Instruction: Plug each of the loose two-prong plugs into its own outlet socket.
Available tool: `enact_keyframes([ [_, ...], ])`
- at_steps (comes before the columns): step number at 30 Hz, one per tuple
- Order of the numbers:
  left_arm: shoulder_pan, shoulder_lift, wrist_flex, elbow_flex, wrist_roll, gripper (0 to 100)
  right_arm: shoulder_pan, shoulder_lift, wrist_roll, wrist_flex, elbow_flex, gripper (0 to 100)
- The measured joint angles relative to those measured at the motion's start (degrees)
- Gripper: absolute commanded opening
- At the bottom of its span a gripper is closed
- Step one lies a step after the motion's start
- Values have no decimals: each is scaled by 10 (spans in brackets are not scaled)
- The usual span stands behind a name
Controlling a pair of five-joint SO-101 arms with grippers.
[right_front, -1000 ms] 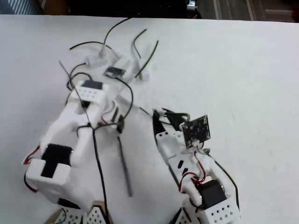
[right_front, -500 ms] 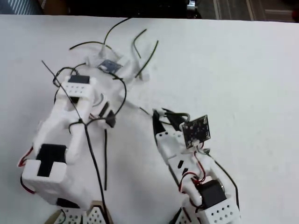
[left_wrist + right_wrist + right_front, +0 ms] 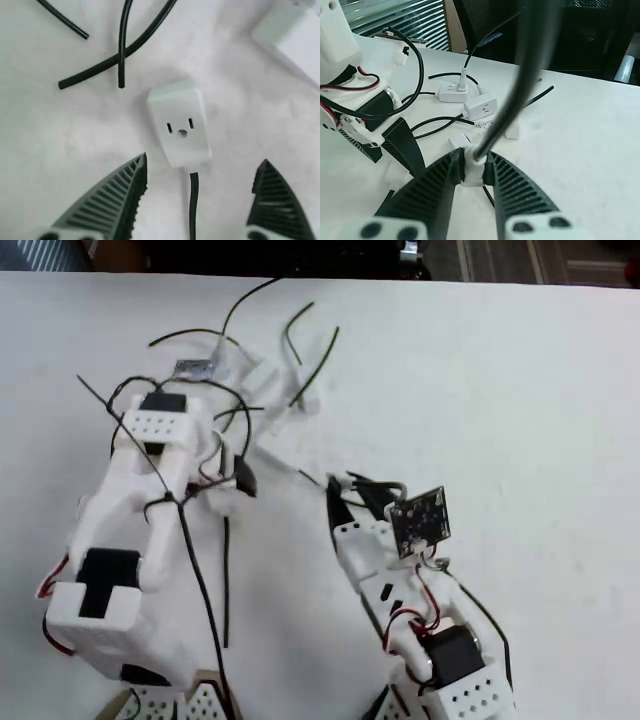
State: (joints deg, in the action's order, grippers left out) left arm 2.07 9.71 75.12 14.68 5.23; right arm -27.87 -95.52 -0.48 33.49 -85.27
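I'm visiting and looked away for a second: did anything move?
The left arm swung farther across the table and off to its left; its open left gripper now hangs over an outlet socket, holding nothing. The right gripper stayed put, shut on a plug.

White rectangular block [image 3: 294,31] runs off the edge. White plastic plug [image 3: 471,172] has prongs hidden inside right gripper [image 3: 473,156]; its thick black cable [image 3: 530,65] is blurred.
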Motion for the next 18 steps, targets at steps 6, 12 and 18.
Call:
enact_keyframes([
  [6, 8, 0, -81, 63, 4, 238, 0, 0, 0, 0, 0, 17],
  [12, 8, 0, -155, 84, -28, 86, 0, 0, 0, 0, 0, 17],
  [18, 8, 0, -164, 84, -153, 80, 0, 0, 0, 0, 0, 17],
])
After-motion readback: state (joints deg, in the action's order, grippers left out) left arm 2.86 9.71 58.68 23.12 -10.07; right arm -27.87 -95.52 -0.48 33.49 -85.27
